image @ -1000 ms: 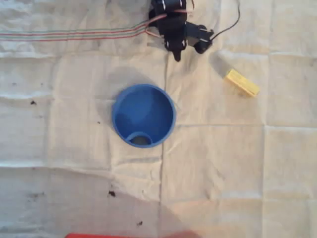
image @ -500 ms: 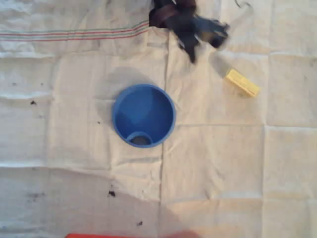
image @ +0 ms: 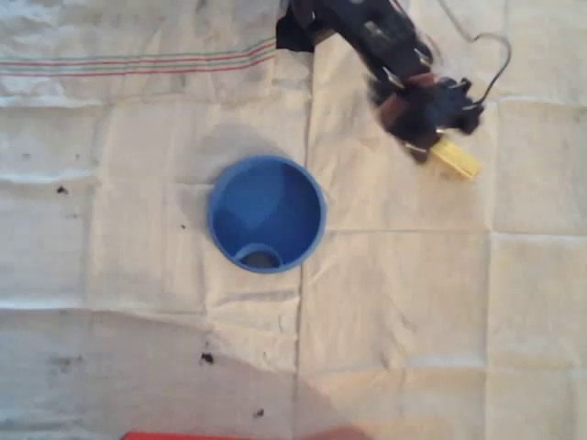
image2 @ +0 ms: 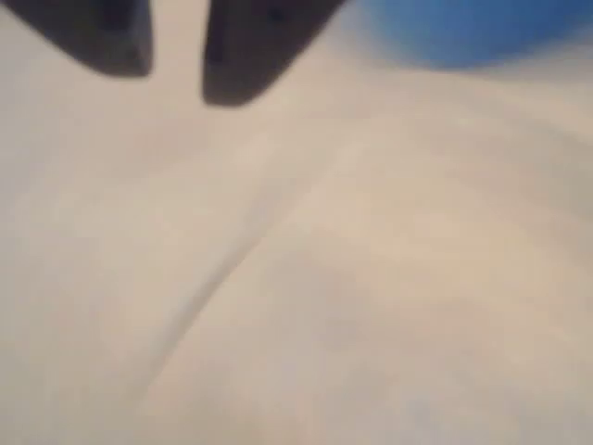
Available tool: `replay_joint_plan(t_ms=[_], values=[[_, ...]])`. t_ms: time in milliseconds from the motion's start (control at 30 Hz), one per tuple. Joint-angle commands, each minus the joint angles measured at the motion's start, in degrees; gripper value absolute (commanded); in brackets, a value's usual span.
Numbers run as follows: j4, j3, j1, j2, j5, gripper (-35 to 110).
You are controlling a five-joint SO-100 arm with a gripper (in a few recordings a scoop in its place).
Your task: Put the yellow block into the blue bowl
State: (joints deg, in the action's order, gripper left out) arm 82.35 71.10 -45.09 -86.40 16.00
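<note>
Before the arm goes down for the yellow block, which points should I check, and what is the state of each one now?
1. Gripper above the yellow block: ok in the overhead view, it overlaps the block's upper-left end.
2. Fingers parted: ok, the wrist view shows a narrow gap between them.
3. Block between the fingers: cannot tell, the wrist view is blurred and has no yellow in it.
4. Block flat on the cloth: ok.
5. Blue bowl upright and holding nothing: ok.
6. Way from block to bowl free: ok, bare cloth.
</note>
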Motion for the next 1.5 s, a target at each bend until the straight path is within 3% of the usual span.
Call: replay_joint_plan(t_ms=[0, 300, 433, 667, 1000, 1467], values=[[3.3, -9.8, -0.9, 1.4, 18.2, 1], [7.7, -12.0, -3.2, 6.8, 59.5, 1], [9.2, -12.0, -3.4, 8.3, 70.0, 1], [8.9, -12.6, -3.4, 13.3, 73.9, 3], [8.8, -12.6, -6.0, 15.2, 73.9, 27], [3.9, -12.1, -5.9, 18.7, 73.5, 27]])
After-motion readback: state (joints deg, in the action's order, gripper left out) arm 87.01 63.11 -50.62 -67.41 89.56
